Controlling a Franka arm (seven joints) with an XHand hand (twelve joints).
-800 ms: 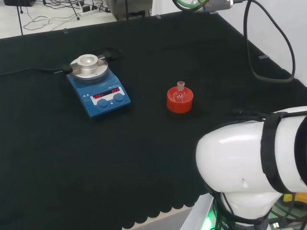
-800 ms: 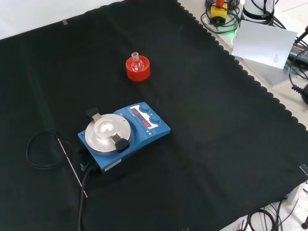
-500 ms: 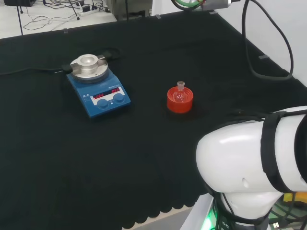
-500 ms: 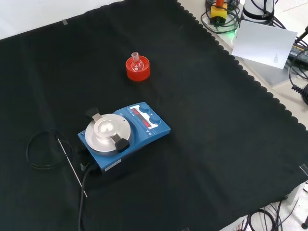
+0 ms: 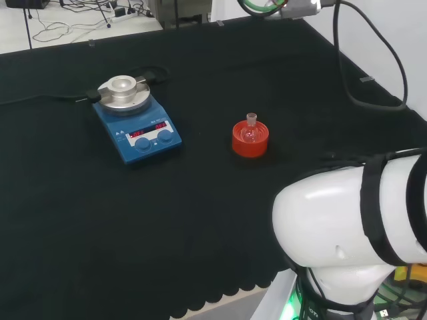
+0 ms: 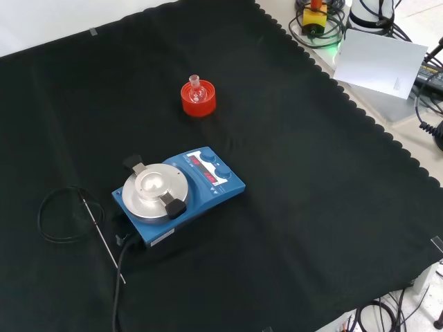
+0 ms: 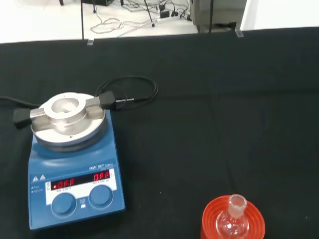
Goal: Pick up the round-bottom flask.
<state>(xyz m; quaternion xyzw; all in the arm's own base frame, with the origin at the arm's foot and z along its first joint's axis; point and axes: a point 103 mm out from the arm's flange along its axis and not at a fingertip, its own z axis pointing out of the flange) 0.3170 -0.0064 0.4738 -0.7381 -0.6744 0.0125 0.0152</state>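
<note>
A small clear round-bottom flask (image 5: 251, 131) stands upright, neck up, in a red ribbed ring stand (image 5: 250, 141) near the middle of the black cloth. The front view has the flask (image 6: 196, 89) and its stand (image 6: 199, 102) toward the far side of the cloth. From the wrist view the flask (image 7: 232, 221) and the stand (image 7: 232, 220) are some way off, with nothing touching them.
A blue hotplate stirrer (image 5: 135, 127) with a round metal top stands left of the flask in the head view, and it is nearer than the flask in the front view (image 6: 178, 194). A black cable and thin probe (image 6: 100, 237) lie beside it. The arm's white link (image 5: 350, 233) stands at the head view's lower right.
</note>
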